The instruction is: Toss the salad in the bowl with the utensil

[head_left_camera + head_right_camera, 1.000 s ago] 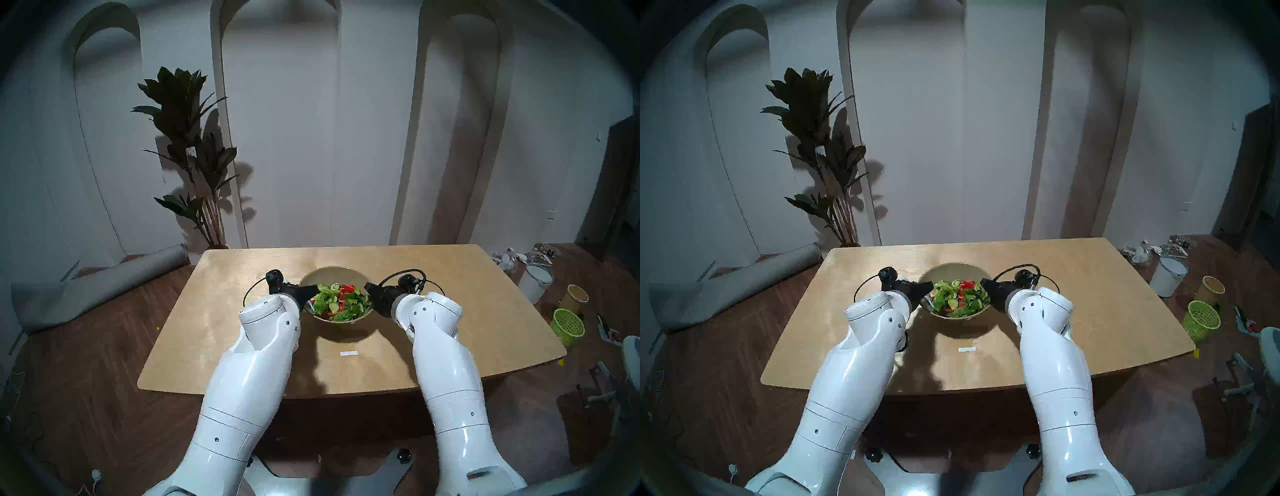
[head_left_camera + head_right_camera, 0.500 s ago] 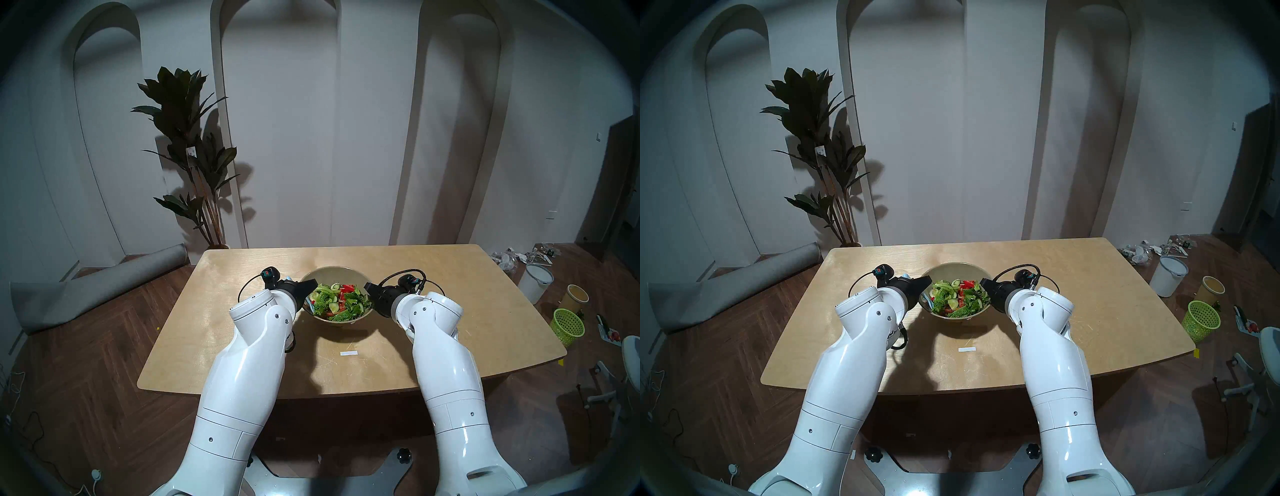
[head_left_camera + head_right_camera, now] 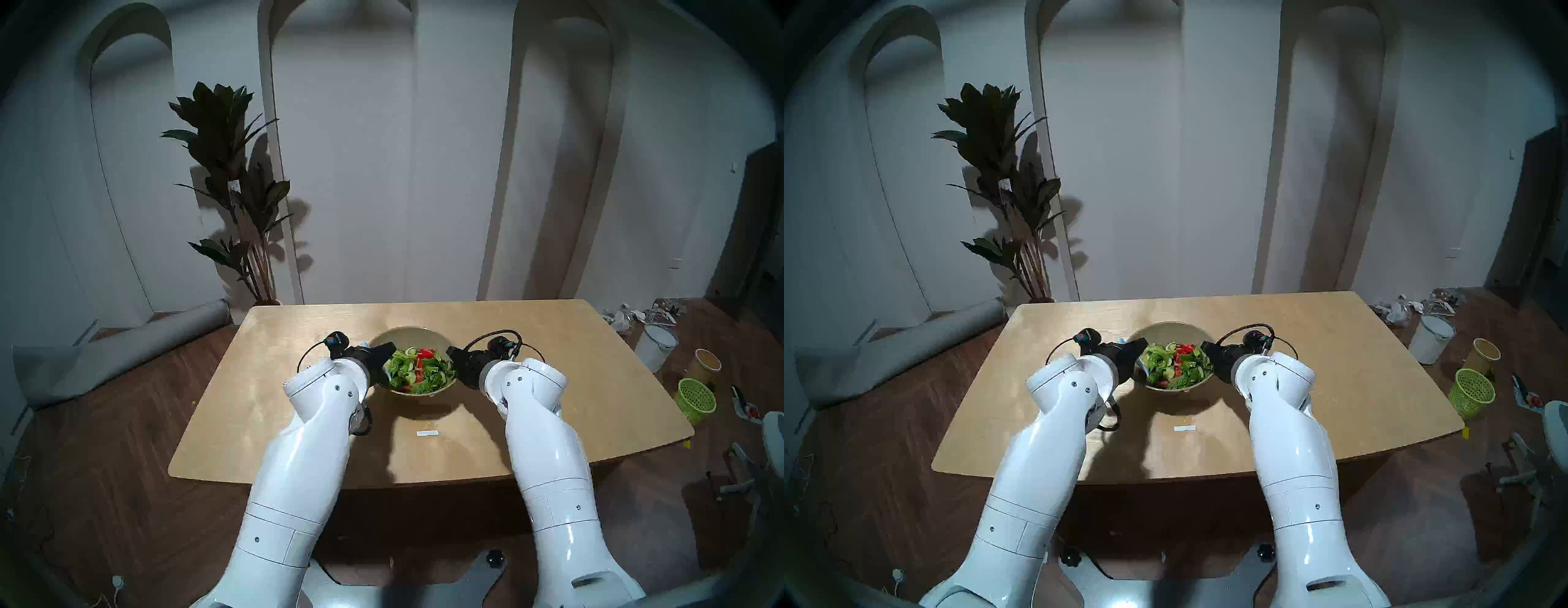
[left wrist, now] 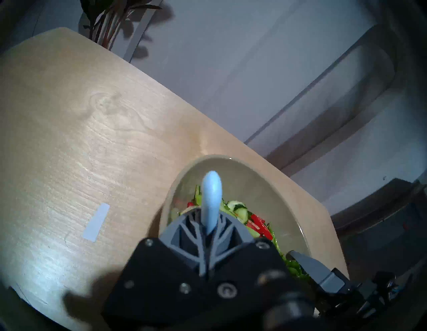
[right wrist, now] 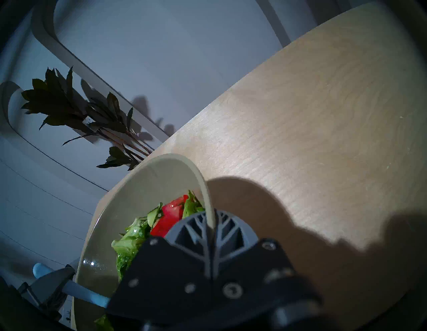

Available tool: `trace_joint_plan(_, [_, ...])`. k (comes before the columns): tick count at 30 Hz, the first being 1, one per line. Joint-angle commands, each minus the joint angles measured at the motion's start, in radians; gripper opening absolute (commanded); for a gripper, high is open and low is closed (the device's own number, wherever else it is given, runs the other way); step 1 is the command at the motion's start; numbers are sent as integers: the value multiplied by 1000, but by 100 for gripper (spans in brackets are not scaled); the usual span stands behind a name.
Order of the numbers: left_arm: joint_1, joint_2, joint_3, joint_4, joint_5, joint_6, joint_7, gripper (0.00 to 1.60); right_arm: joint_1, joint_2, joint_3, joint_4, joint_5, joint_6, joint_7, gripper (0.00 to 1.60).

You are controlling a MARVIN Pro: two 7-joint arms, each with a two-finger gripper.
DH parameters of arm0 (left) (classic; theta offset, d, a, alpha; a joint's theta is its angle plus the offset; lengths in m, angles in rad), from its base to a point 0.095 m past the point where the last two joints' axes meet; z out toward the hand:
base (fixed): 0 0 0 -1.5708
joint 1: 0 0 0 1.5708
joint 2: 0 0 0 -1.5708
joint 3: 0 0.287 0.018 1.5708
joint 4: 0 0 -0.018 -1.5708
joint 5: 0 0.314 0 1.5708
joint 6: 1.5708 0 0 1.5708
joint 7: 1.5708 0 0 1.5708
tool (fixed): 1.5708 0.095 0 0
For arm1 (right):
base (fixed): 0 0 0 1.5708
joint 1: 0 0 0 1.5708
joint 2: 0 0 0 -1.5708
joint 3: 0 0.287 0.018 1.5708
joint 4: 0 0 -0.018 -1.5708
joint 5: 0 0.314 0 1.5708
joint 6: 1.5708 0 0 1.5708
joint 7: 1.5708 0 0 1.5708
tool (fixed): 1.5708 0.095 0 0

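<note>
Since a second ago the left tool (image 4: pixel 209 227) has rolled about its own axis over the bowl's left edge, and the left elbow has swung outward; the right tool (image 5: pixel 211 227) has kept its place.

One wide, round beige-olive ceramic bowl (image 3: pixel 407 335) stands on the pale wooden bench (image 3: pixel 551 339), between the two tools. In it lies one heap of salad (image 3: pixel 418 369): chopped green leaves, cucumber slices and bright red pieces.

One slim pale blue plastic utensil (image 4: pixel 211 198) is clamped in the left tool's closed fingers. Its rounded handle end sticks out beyond the fingertips, and from the right wrist view the shaft (image 5: pixel 85 294) runs on from that tool down into the bowl, toward the salad; its working end is hidden.

The right tool is closed on the bowl's right rim, the rim passing straight between its two grey fingers.

One small white strip of tape (image 3: pixel 427 433) lies on the bench, on the robot's side of both tools and well apart from them.
</note>
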Motion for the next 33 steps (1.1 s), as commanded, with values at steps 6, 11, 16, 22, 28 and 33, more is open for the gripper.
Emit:
trace_joint_plan(6, [-38, -16, -18, -6, -55, -36, -2, 0, 5, -1, 2, -17, 2, -2, 1, 0])
trace_joint_plan(11, [-57, -23, -25, 4, -87, -33, 7, 0, 5, -1, 2, -17, 2, -2, 2, 0])
trace_joint_plan(16, [-75, -29, -25, -7, -111, -35, 7, 0, 6, 0, 2, -16, 2, -2, 2, 0])
trace_joint_plan(22, [-101, -39, -21, -19, -115, -37, 9, 0, 6, 0, 2, -16, 2, -2, 2, 0])
trace_joint_plan(28, [-119, -41, -17, -10, -111, -41, 11, 0, 6, 0, 2, -16, 2, -2, 2, 0])
trace_joint_plan(33, [-132, -49, -16, -8, -114, -56, 7, 0, 6, 0, 2, -16, 2, -2, 2, 0])
